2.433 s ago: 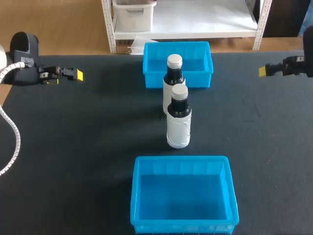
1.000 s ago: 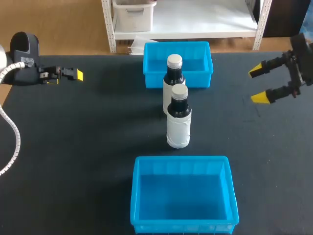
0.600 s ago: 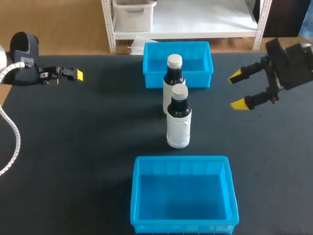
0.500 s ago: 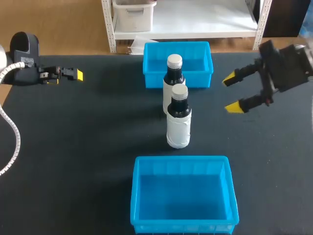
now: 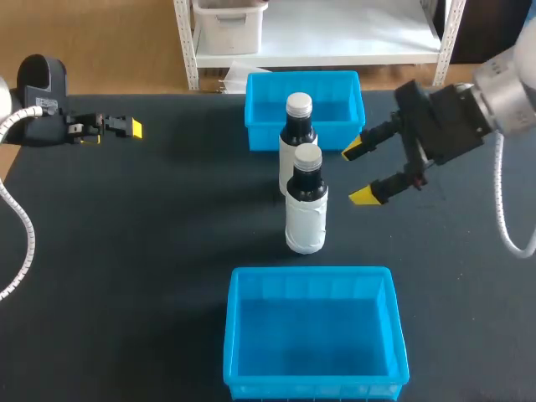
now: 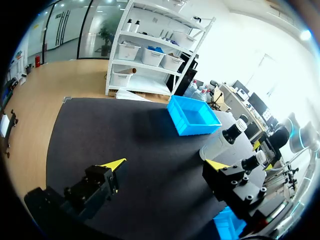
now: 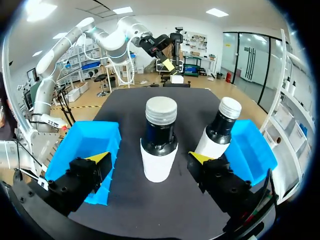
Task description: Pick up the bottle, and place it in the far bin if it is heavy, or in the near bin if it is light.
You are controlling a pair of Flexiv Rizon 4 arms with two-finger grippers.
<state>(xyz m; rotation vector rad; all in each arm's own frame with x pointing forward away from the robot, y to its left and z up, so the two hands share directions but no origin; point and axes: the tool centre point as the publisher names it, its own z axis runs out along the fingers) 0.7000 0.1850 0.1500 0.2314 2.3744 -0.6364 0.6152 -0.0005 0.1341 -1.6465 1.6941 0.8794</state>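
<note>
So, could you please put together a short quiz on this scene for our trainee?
1. Which is closer to the near bottle and the far bottle: the left gripper or the right gripper?
2. True or false: the right gripper's fingers are shut on the near bottle.
3. Where do both bottles stand, relative to the far bin and the near bin? A) inside the far bin; B) on the table between the bins; C) inside the near bin.

Key:
1. The right gripper.
2. False. Its fingers are open beside the bottles and touch neither.
3. B.
</note>
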